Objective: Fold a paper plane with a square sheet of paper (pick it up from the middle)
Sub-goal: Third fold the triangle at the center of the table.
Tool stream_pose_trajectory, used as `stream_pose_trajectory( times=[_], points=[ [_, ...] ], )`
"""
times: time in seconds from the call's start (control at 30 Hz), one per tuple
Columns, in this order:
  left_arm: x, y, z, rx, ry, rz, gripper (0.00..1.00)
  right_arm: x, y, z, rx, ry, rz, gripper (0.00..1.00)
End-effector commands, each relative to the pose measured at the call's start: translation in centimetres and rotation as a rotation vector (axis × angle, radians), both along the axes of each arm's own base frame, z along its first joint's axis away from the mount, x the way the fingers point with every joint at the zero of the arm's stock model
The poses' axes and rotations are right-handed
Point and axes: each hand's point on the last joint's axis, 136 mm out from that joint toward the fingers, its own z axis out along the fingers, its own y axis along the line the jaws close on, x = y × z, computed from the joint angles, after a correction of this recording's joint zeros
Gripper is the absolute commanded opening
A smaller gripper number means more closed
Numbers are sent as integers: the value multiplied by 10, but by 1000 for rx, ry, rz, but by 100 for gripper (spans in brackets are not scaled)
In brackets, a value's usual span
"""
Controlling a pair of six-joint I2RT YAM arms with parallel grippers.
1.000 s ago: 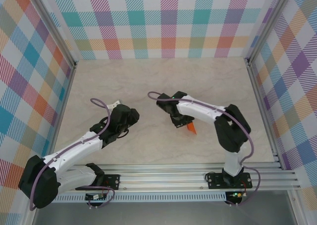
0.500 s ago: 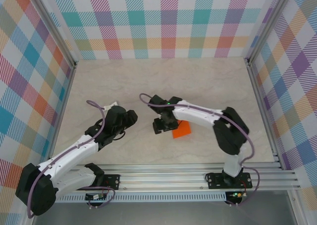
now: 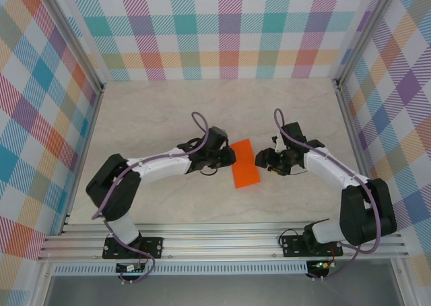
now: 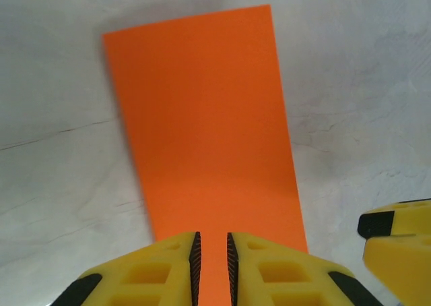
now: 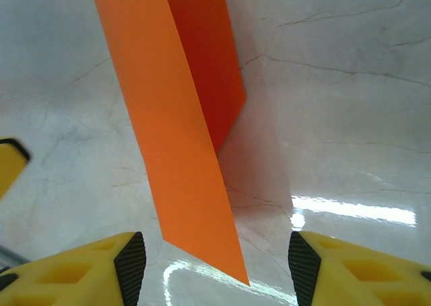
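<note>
Paper (image 4: 202, 117) edge hidden, left tool (image 4: 212, 244) closing

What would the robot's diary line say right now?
stage: orange paper folded in half | left gripper: nearly shut over its edge, grip unclear | right gripper: open around paper's corner

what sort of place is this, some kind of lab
Most likely a robot test cell in a lab: two robot arms bolted to an aluminium rail, a marble-look tabletop boxed in by plaid panels, and an orange sheet of paper between them.
</note>
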Motion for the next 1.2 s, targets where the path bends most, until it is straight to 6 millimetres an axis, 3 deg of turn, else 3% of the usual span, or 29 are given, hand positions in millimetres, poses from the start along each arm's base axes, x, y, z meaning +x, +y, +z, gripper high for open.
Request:
stream_pose_trajectory(
  times=[0.0,0.13,0.3,0.47,0.77,1.0,1.17],
  points=[
    [-6,-15,-23,34,64,-35,19,7,18,4,138,-14,69,57],
    [-7,-26,-40,53,95,-51,17,14,23,-3,174,5,99,55],
    [-6,-22,-58,89,123,-25,15,25,20,-15,145,26,114,54],
    [-8,-18,-65,107,131,-26,14,35,29,-18,177,41,162,51],
    [-10,-20,-64,100,126,-51,15,49,30,-29,145,69,193,46],
    [-10,-18,-64,106,123,-51,15,50,12,-35,37,47,144,53],
    [-10,-19,-61,102,117,-53,15,43,22,-46,108,101,163,55]
  ],
)
